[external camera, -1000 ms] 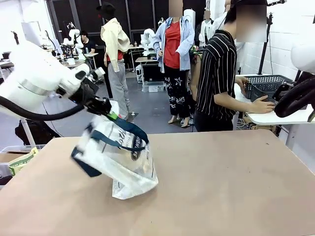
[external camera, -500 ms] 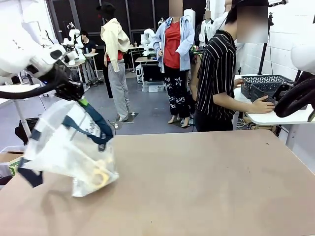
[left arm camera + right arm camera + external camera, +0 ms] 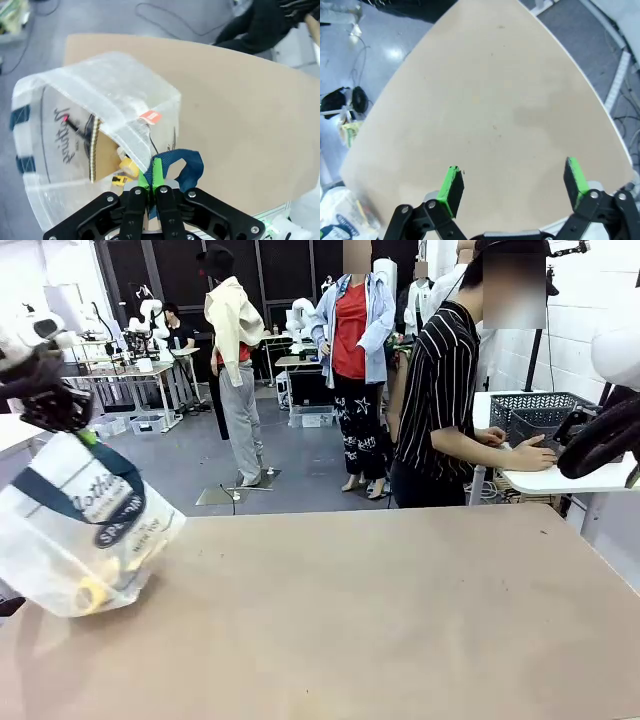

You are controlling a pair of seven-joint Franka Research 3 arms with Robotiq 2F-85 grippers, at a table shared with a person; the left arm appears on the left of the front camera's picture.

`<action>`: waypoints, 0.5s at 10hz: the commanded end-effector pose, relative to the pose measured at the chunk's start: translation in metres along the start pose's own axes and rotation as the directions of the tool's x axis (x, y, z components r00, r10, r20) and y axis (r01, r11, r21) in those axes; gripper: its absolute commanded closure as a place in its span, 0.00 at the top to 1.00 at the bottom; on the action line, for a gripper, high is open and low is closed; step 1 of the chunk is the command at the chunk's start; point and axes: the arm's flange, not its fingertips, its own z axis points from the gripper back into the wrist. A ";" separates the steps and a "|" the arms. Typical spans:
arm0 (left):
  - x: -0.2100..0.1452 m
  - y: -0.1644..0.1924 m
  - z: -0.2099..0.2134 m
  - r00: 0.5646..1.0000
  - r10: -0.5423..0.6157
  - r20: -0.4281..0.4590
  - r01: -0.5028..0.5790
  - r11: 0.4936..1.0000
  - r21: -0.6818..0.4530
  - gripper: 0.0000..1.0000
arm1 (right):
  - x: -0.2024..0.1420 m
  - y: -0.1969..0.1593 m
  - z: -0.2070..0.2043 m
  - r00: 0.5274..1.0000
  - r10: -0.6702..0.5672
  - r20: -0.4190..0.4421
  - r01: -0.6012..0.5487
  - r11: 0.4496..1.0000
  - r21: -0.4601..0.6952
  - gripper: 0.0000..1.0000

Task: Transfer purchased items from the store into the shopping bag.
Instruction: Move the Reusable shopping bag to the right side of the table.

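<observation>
The clear shopping bag point(image 3: 80, 540) with navy handles and an oval logo hangs tilted over the table's left edge. My left gripper point(image 3: 88, 437) is shut on its navy strap point(image 3: 186, 165), seen up close in the left wrist view with the green pads point(image 3: 157, 172) pinched together. Purchased items lie inside the bag: a yellow round thing point(image 3: 92, 592) and yellow pieces point(image 3: 125, 167). The store, a dark slotted basket point(image 3: 540, 412), rests on a white side table at the far right with a person's hands on it. My right gripper point(image 3: 514, 177) hovers open above bare tabletop.
The tan table point(image 3: 400, 610) spreads wide to the right of the bag. A person in a striped shirt point(image 3: 440, 400) stands at the far right edge by the side table. My right arm's dark sleeve point(image 3: 600, 440) hangs at the right edge.
My left arm has swung the bag leftward and up, from the table's left-middle to past its left edge. The right arm has stayed still.
</observation>
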 end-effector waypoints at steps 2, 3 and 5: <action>0.016 -0.002 0.008 0.995 0.072 -0.066 -0.067 0.996 0.062 0.00 | 0.000 0.000 0.000 1.000 0.013 -0.003 -0.014 1.000 -0.007 1.00; 0.022 -0.002 -0.004 0.992 0.094 -0.089 -0.085 0.991 0.103 0.00 | 0.000 0.000 0.000 1.000 0.013 -0.003 -0.014 1.000 -0.007 1.00; 0.029 -0.004 -0.009 0.992 0.107 -0.060 -0.100 0.989 0.107 0.27 | 0.000 0.000 0.000 1.000 0.013 -0.003 -0.014 1.000 -0.007 1.00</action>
